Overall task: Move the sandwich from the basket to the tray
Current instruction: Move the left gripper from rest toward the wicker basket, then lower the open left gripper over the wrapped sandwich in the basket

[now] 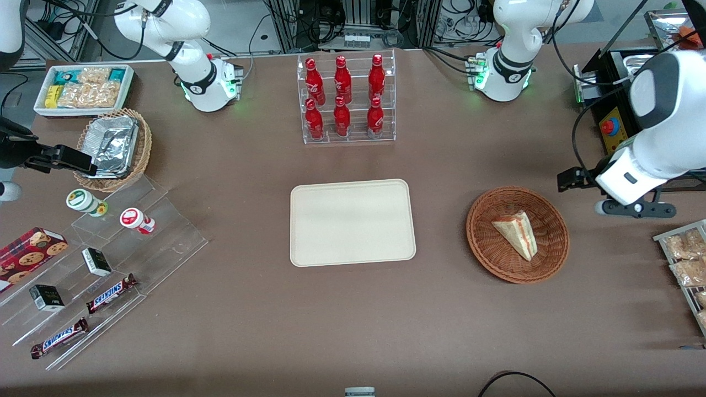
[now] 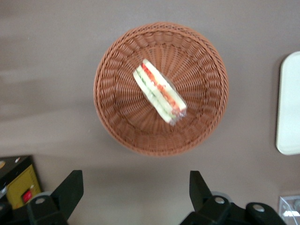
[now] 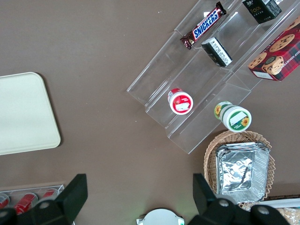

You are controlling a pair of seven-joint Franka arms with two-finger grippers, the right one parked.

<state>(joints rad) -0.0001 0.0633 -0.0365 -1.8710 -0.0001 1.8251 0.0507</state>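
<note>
The sandwich (image 1: 517, 234), a pale bread wedge with red and green filling, lies in the reddish-brown wicker basket (image 1: 485, 242) toward the working arm's end of the table. My left gripper (image 1: 568, 180) hangs above the table beside the basket's rim, a little farther from the front camera, and it is open and empty. In the left wrist view the gripper (image 2: 135, 183) has its jaws wide apart over bare table, short of the basket (image 2: 112, 117) and the sandwich (image 2: 159, 91). The cream tray (image 1: 352, 222) lies empty mid-table; its edge also shows in the left wrist view (image 2: 290, 103).
A clear rack of red bottles (image 1: 345, 99) stands farther from the front camera than the tray. A rack of snack packets (image 1: 686, 259) and a black box with a red button (image 1: 609, 127) sit at the working arm's end. Stepped acrylic shelves (image 1: 110, 259) lie toward the parked arm's end.
</note>
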